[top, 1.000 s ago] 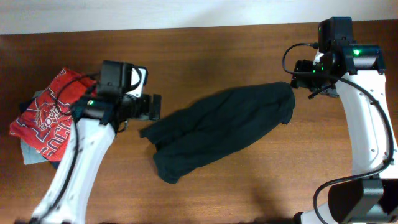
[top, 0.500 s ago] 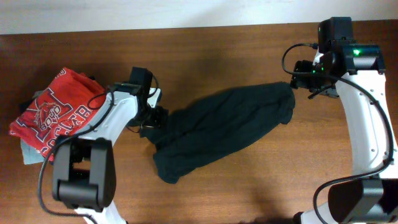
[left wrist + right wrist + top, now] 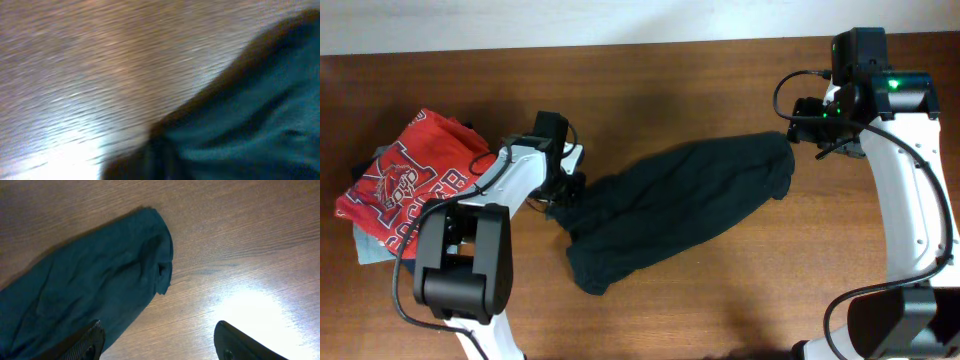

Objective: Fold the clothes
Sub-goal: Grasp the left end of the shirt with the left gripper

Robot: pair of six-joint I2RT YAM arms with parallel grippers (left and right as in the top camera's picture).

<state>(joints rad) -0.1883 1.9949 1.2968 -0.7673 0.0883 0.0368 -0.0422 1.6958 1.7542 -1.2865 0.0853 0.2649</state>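
Observation:
The clothes (image 3: 680, 210) are one very dark garment, bunched in a slanted strip across the middle of the wooden table (image 3: 650, 90). My left gripper (image 3: 565, 192) sits low at its left edge and is shut on the fabric there. In the left wrist view only blurred dark cloth (image 3: 250, 115) and wood show; the fingers are hidden. My right gripper (image 3: 807, 128) hovers open over the garment's right end. In the right wrist view that end of the cloth (image 3: 90, 275) reaches the left finger (image 3: 90, 340), with bare wood between the fingertips of the right gripper (image 3: 160, 345).
A red shirt with white lettering (image 3: 405, 190) lies on other folded garments (image 3: 365, 245) at the table's left edge, close behind my left arm. The table's far edge (image 3: 620, 45) meets a white wall.
My left arm came almost straight down to the garment's left edge, and its jaws closed there. The right arm and the garment's right end have not moved.

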